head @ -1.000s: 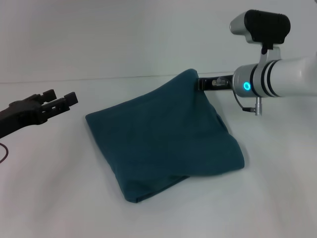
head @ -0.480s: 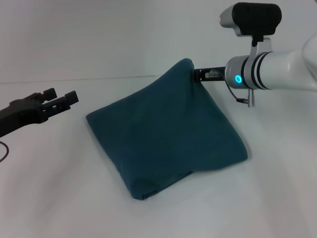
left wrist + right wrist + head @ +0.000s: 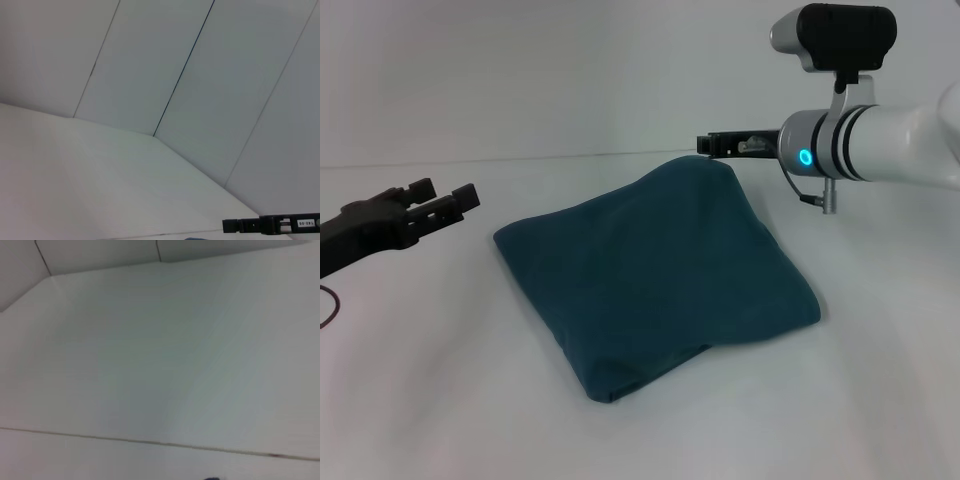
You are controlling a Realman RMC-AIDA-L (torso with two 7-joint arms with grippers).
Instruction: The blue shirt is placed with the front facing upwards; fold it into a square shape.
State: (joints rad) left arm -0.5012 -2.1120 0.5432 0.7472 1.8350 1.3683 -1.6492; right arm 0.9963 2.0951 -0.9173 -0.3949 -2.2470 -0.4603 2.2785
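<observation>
The blue shirt (image 3: pixel 650 270) lies folded into a rough square on the white table (image 3: pixel 420 380), with no lettering showing. My right gripper (image 3: pixel 704 143) hovers just above the shirt's far corner, apart from the cloth, open and holding nothing. The left wrist view shows it as a thin black bar (image 3: pixel 270 224). My left gripper (image 3: pixel 445 196) is parked at the left, well clear of the shirt, with its fingers open and nothing between them. The right wrist view shows only table and wall.
A white wall (image 3: pixel 570 70) stands behind the table's far edge. The bare tabletop stretches to the left of the shirt and in front of it.
The shirt's far corner, held up by my right gripper, has dropped flat onto the fold. The right gripper has let go and risen slightly. The left arm has not moved.
</observation>
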